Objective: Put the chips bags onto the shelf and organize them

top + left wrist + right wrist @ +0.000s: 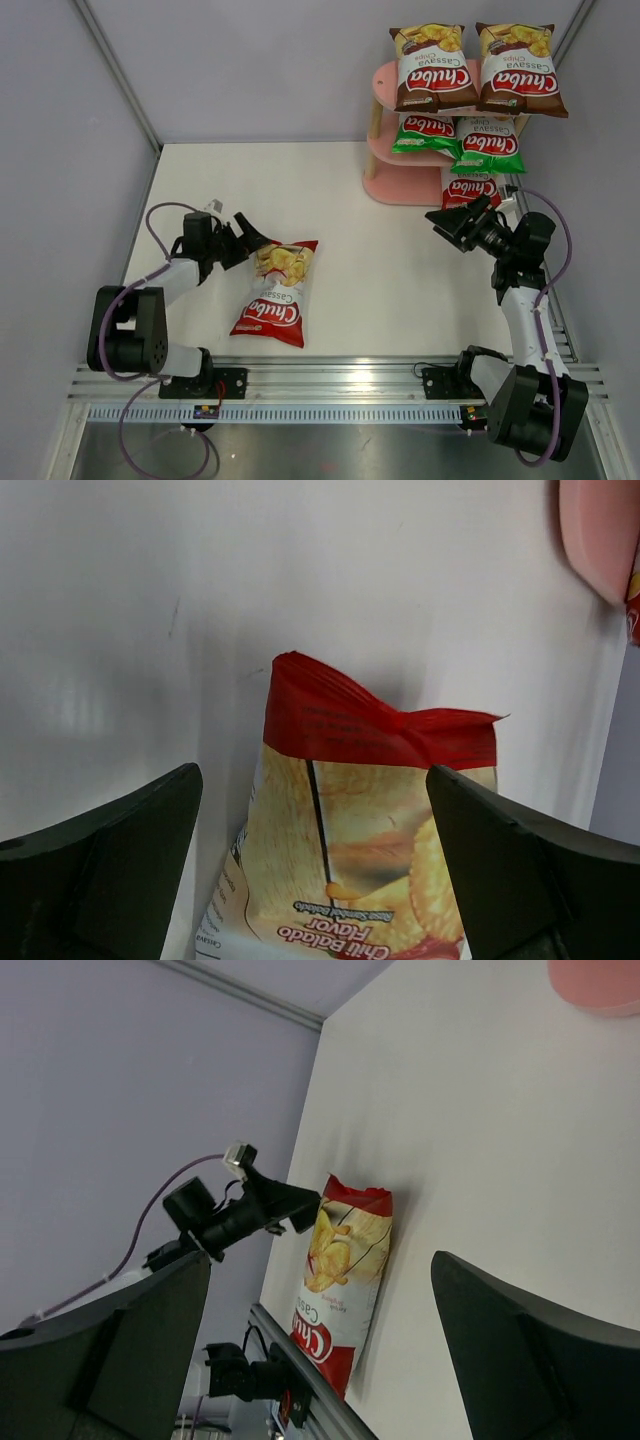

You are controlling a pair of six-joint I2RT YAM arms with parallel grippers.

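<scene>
A red chips bag (pixel 276 290) lies flat on the white table, its top edge towards my left gripper (pixel 250 238). That gripper is open and low at the bag's upper left corner. In the left wrist view the bag (pixel 385 725) lies between and beyond the spread fingers (pixel 110 870). The pink shelf (pixel 400 185) stands at the back right. It holds two brown bags (pixel 432 68) on top, two green bags (pixel 488 148) in the middle and one red bag (pixel 470 188) at the bottom. My right gripper (pixel 447 226) is open and empty, just in front of the shelf.
Grey walls close in the table on the left, back and right. A metal rail (pixel 330 380) with the arm bases runs along the near edge. The right wrist view shows the table bag (pixel 345 1270), the left arm (pixel 250 1215) and a shelf board edge (pixel 600 980).
</scene>
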